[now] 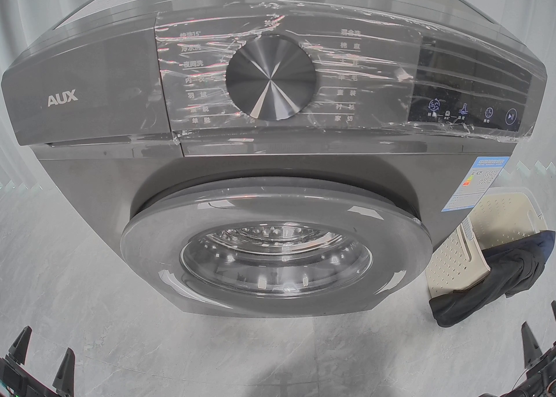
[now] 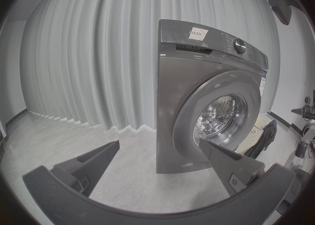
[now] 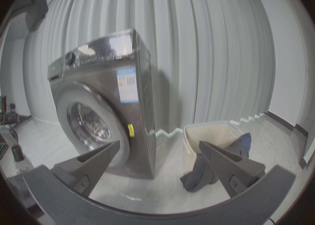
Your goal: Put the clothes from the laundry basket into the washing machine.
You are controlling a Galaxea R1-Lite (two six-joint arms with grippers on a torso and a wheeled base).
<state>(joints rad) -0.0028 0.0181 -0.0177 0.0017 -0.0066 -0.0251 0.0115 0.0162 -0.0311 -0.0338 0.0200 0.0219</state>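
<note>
Our left gripper and right gripper gape wide, holding nothing, low over the pale floor. Beyond them the washing machine faces us, its round door shut across the drum. The laundry basket stands right of the machine, well apart from the right gripper, with dark clothes draped over its near rim. Both grippers point forward.

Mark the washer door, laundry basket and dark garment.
washer door (image 1: 275,258), head view, centre of the glass window.
laundry basket (image 1: 508,214), head view, perforated inner wall.
dark garment (image 1: 503,279), head view, fold draped over the basket rim.
</note>
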